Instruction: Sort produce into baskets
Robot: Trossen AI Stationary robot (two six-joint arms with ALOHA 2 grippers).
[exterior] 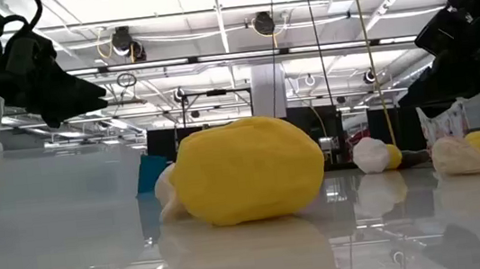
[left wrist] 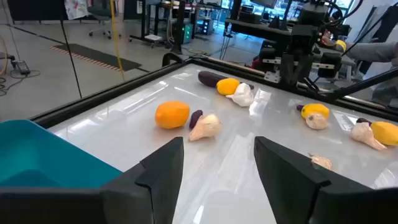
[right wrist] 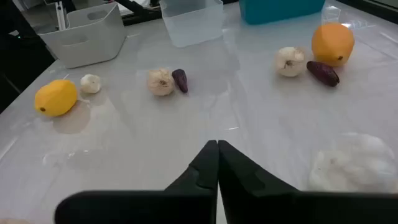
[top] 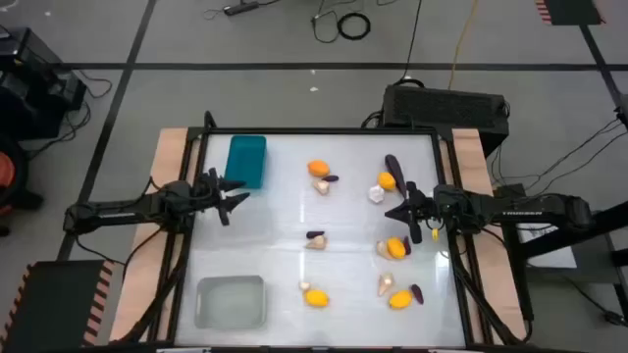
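The left end effector [top: 235,195] was held part-open and empty beside the teal basket [top: 246,160]; the right end effector [top: 407,214], closed and empty, would need opening before a lemon [top: 395,248] could be gripped squarely.

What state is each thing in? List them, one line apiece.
left gripper: open, empty, beside the teal bin.
right gripper: shut, empty, over the table.
teal bin: upright, no produce visible inside.
pale bin: upright, no produce visible inside.
produce: lying loose on the table, unsorted.
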